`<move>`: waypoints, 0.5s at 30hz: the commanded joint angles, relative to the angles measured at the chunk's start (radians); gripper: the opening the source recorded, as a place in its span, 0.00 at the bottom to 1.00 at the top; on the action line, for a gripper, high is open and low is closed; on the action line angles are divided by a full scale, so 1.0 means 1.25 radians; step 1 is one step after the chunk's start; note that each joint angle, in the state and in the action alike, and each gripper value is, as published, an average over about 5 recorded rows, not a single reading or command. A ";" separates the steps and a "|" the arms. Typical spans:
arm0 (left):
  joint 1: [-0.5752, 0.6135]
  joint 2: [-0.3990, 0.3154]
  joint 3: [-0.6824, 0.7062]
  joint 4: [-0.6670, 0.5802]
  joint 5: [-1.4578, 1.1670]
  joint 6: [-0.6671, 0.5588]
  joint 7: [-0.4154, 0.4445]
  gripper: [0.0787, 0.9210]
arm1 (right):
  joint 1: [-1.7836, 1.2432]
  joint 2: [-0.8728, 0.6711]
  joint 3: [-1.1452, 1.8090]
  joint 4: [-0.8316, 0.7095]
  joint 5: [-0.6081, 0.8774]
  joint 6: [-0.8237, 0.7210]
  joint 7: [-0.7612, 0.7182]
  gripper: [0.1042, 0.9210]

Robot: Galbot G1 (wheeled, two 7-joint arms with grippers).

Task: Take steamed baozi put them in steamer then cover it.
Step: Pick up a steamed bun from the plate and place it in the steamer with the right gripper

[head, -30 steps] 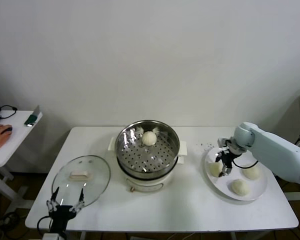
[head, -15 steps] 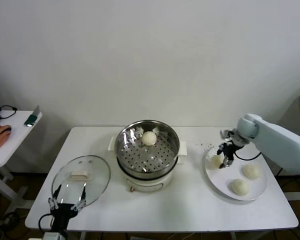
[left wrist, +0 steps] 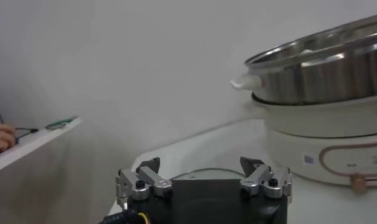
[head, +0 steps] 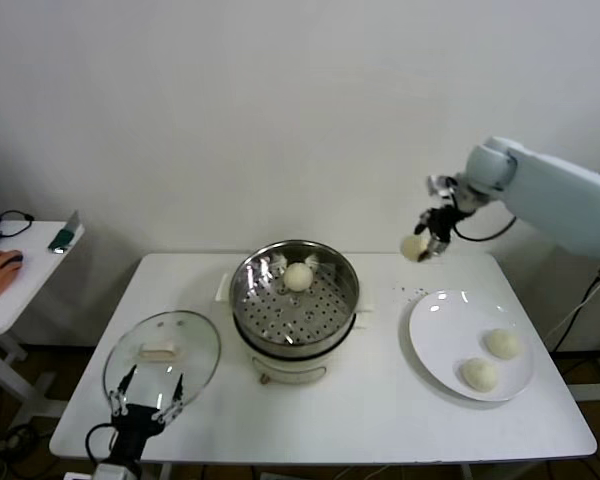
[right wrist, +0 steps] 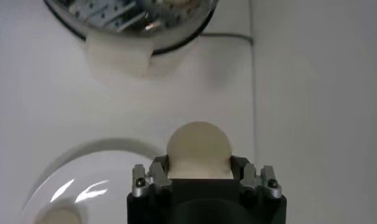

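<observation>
A white counter point(head: 380, 410) is seen from above. One steamed baozi point(head: 414, 246) is gripped in the right claw point(head: 426, 243), held in the air above the counter between the steamer point(head: 295, 300) and a white plate point(head: 435, 335). One bun point(head: 298, 276) lies in the steamer's tray; two buns point(head: 480, 374) lie on the plate. The cover point(head: 163, 358) lies flat left of the steamer. The left claw point(head: 147, 398) is held open, low by the cover's near edge.

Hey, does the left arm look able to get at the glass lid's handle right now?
Probably yes. The left gripper hangs open at the near rim of the glass lid, whose cream handle lies bare, nothing between. The right gripper is away, holding a baozi.
</observation>
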 commanded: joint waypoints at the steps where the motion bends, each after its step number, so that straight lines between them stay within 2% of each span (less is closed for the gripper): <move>1: 0.003 0.020 0.022 -0.013 0.010 -0.001 0.004 0.88 | 0.199 0.192 -0.123 -0.003 0.191 -0.037 0.014 0.67; 8: 0.014 0.028 0.020 -0.018 0.008 -0.007 0.001 0.88 | 0.158 0.334 -0.114 -0.008 0.253 -0.077 0.049 0.67; 15: 0.031 0.042 0.007 -0.016 -0.002 -0.015 -0.002 0.88 | 0.092 0.412 -0.114 -0.008 0.261 -0.099 0.078 0.67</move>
